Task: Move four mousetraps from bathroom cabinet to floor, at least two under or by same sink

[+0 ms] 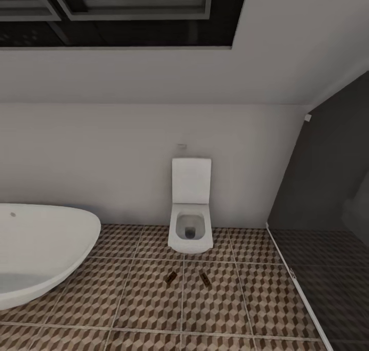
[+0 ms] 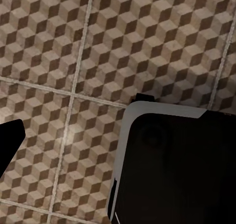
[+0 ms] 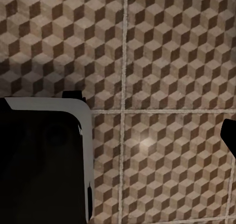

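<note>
We see two mousetraps (image 1: 171, 277) (image 1: 205, 278) lying flat on the bathroom floor (image 1: 148, 299), side by side but apart, just in front of a white toilet (image 1: 190, 222) on the far wall. A white bathtub (image 1: 41, 256) sits at the left, and a dark glass panel (image 1: 323, 187) stands at the right. Both wrist views look down on the cube-patterned tiles past a dark, white-edged part of the robot's body (image 2: 172, 170). Dark slivers show at their edges, so we cannot tell how either gripper's fingers stand.
</note>
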`<state>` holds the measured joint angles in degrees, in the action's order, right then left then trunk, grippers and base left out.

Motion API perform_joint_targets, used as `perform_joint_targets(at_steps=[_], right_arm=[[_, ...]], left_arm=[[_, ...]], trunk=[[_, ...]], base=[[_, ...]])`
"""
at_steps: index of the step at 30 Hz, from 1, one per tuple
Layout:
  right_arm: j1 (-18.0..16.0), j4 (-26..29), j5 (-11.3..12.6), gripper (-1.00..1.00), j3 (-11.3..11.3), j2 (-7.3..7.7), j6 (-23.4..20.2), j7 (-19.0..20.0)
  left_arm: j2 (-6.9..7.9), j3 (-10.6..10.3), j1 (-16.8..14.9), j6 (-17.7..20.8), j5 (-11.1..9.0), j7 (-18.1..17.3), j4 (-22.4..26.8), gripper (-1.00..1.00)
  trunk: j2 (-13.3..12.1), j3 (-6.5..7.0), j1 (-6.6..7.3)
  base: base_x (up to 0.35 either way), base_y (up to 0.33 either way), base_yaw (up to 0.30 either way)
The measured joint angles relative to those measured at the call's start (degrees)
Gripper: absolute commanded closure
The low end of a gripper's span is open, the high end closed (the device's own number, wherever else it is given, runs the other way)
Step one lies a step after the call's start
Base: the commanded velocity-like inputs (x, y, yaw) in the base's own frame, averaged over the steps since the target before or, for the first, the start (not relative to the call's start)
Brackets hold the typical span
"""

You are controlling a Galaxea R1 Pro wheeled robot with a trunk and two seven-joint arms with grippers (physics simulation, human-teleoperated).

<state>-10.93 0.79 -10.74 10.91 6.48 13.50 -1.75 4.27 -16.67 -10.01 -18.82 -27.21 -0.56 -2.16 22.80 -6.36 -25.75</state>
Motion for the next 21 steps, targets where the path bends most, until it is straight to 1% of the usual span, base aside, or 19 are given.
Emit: perform_joint_targets(at_steps=[21], right_arm=[[0.00, 0.00, 0.00, -1.00, 0.00, 0.02, 0.01, 0.00]], left_arm=[[-0.01, -0.01, 0.00, 0.00, 0.00, 0.00, 0.00, -1.00]], trunk=[[0.00, 0.00, 0.00]], base=[[0.000, 0.000, 0.000]])
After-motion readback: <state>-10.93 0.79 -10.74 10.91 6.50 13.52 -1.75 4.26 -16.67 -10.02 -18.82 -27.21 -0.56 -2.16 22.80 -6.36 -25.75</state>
